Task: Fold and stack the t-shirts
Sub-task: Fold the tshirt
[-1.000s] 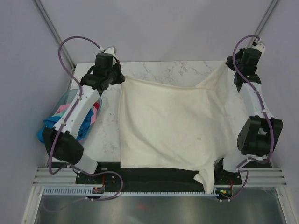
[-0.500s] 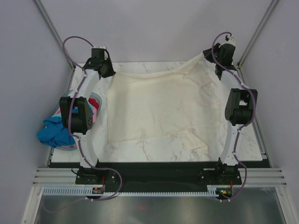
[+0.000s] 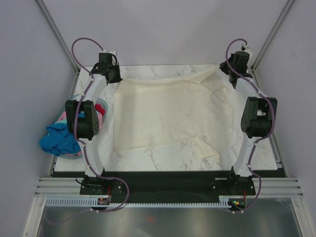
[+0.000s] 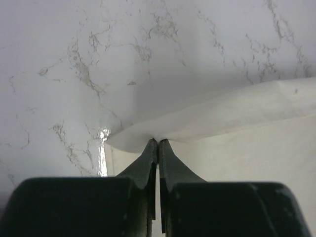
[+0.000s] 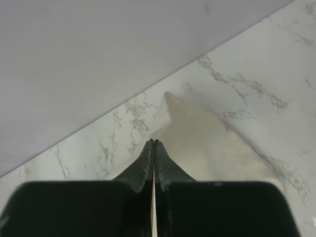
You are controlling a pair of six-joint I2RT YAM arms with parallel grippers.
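A cream t-shirt [image 3: 168,113] is seen spread, rumpled, across most of the depth of a marble table [image 3: 163,159], its two far corners drawn out toward the back edge. The far left corner is pinched in the left gripper [image 3: 114,78], whose jaws are pressed together on a thin fold of the hem [image 4: 158,144], no gap being left between them. The far right corner is pinched the same way in the right gripper [image 3: 228,69], the cloth being lifted there into a small peak above the closed fingertips [image 5: 154,143]. One sleeve is left folded over near the shirt's front right edge. At the table's left side a pale blue basket [image 3: 105,107] is partly hidden by the left arm; a blue t-shirt [image 3: 58,140] is draped over its near rim, and pink cloth [image 3: 100,118] is seen inside.
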